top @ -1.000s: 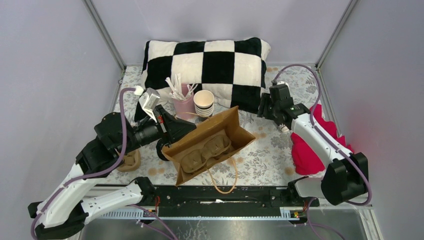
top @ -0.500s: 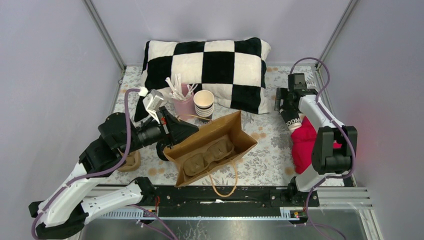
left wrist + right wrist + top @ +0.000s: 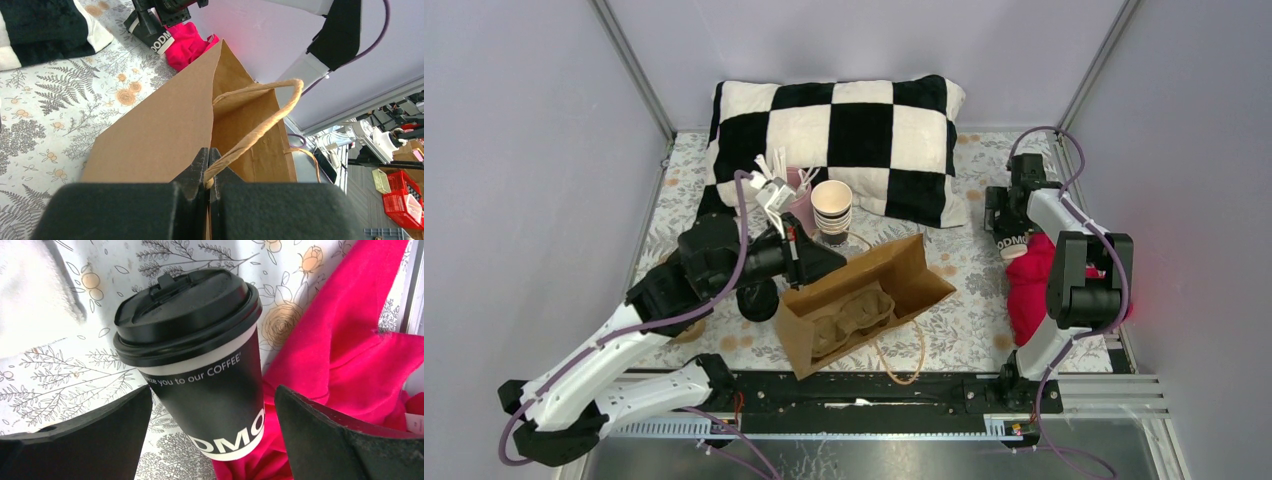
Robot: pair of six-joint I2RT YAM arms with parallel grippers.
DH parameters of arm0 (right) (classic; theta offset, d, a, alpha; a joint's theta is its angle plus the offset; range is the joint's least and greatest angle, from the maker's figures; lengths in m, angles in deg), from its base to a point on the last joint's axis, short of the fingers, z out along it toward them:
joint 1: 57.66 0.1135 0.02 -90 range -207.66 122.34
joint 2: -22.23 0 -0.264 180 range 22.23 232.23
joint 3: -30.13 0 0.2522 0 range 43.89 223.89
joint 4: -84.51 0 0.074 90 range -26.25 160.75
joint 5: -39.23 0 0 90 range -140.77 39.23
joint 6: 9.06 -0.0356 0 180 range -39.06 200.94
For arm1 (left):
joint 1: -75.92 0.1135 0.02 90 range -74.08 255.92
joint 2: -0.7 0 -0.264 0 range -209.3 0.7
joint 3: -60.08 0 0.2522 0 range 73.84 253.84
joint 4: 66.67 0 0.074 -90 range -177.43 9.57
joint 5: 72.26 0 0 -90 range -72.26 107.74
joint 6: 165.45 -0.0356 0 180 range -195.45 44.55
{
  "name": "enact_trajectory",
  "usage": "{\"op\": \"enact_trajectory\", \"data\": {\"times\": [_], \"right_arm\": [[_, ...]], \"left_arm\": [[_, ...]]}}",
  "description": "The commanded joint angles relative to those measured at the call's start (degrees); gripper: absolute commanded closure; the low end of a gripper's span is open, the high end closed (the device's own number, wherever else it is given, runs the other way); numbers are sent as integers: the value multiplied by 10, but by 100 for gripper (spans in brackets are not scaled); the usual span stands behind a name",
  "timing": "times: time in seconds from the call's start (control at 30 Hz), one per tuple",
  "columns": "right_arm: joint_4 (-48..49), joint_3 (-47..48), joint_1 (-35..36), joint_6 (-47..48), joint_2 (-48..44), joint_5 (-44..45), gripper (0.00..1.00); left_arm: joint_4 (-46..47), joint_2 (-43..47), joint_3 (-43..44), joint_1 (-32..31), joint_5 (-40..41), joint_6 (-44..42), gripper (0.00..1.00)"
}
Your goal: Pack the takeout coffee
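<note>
The takeout coffee point(image 3: 200, 365), a black lidded cup with white lettering, lies on its side at the right back of the table point(image 3: 1013, 242) against a red cloth. My right gripper point(image 3: 212, 405) is open, with one finger on each side of the cup and a gap on both sides. It shows in the top view point(image 3: 1008, 222). My left gripper point(image 3: 209, 167) is shut on the twine handle point(image 3: 260, 120) of the brown paper bag point(image 3: 869, 290), at the bag's left rim point(image 3: 822, 266). A cardboard cup carrier point(image 3: 849, 318) lies inside the bag. The cup also shows in the left wrist view point(image 3: 152, 37).
A checkered pillow point(image 3: 844, 130) lies at the back. In front of it are a pink cup of stirrers point(image 3: 796, 208) and a stack of lidless cups point(image 3: 831, 208). A lone black lid point(image 3: 757, 300) lies left of the bag. The red cloth point(image 3: 1032, 290) lies along the right edge.
My right gripper swung right and down to the cup and now straddles it. My left arm moved right and forward, dragging and turning the bag by its handle.
</note>
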Motion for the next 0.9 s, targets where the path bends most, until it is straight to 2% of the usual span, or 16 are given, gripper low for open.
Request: {"op": "enact_trajectory", "data": {"times": [0.0, 0.13, 0.27, 0.47, 0.57, 0.63, 0.73, 0.87], "right_arm": [[36, -5, -2, 0, 2, -42, 3], [58, -14, -1, -15, 2, -85, 10], [79, -33, -1, -33, -13, -86, 13], [94, -45, -1, -37, -7, -65, 8], [101, -49, -1, -43, -7, -73, 11], [106, -52, -1, -48, -16, -78, 14], [110, -55, -1, -59, -37, -93, 27], [112, -62, -1, -86, -81, -137, 31]], "left_arm": [[76, -26, 20, 1, 12, 19, 100], [94, -53, 19, 1, 43, 43, 100], [92, -75, 17, 1, 59, 56, 100], [90, -79, -1, 1, 87, 71, 100], [79, -82, 2, 1, 90, 73, 100], [69, -81, 7, 1, 97, 71, 91], [45, -74, 19, 1, 118, 65, 81], [12, -62, 45, 1, 136, 49, 58]]}}
